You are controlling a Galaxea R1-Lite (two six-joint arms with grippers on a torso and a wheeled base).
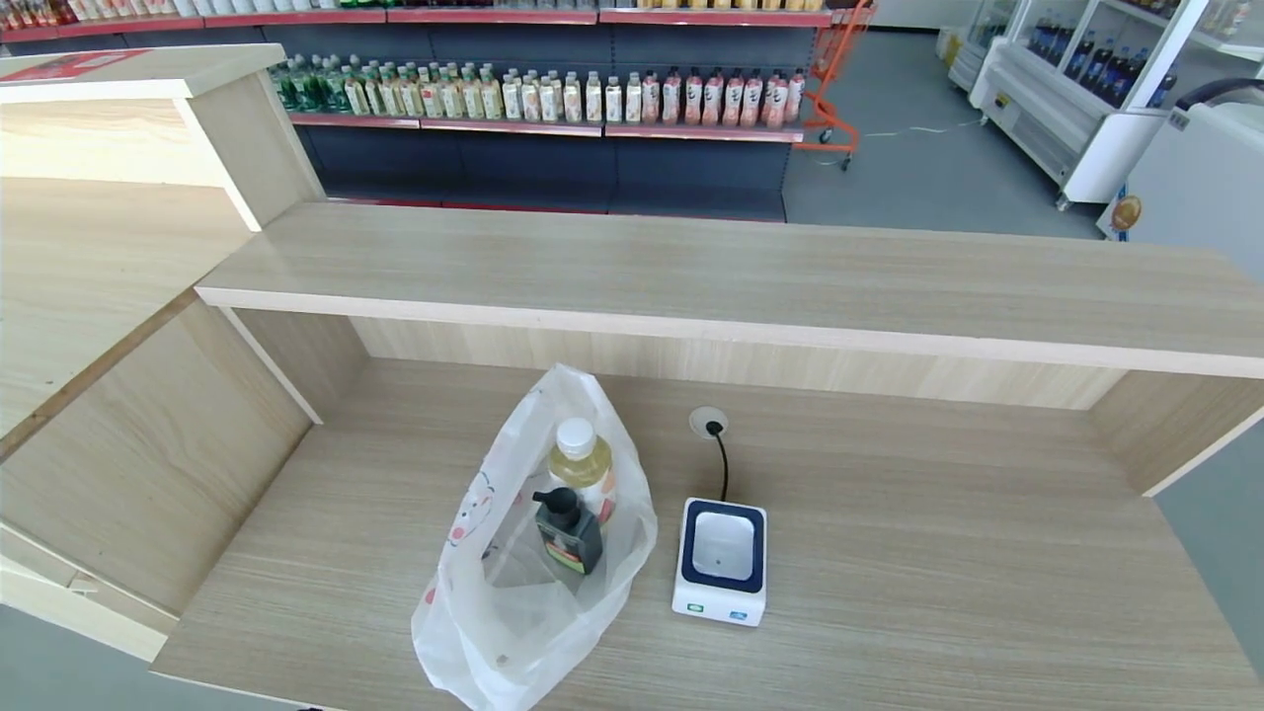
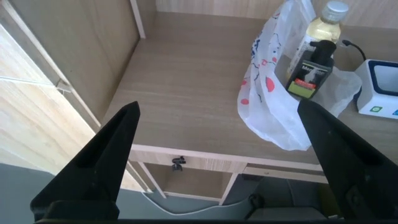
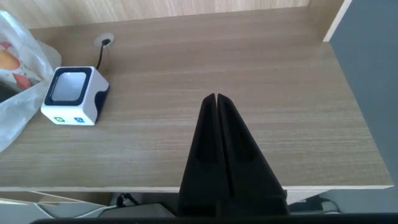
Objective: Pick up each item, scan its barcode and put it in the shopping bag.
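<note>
A white plastic shopping bag (image 1: 523, 583) stands open on the wooden counter, left of the white barcode scanner (image 1: 722, 559). Inside the bag are a yellow drink bottle with a white cap (image 1: 581, 462) and a dark pump bottle (image 1: 568, 531). The left wrist view has the bag (image 2: 273, 106) and both bottles ahead of my left gripper (image 2: 217, 124), which is open and empty, back past the counter's front edge. My right gripper (image 3: 216, 98) is shut on nothing, also back past the counter's front edge. The scanner (image 3: 68, 96) lies well off to its side.
A black cable runs from the scanner to a grommet hole (image 1: 708, 423) in the counter. A raised shelf (image 1: 731, 276) borders the back, with side walls left and right. Store shelves of bottles (image 1: 533, 94) stand far behind.
</note>
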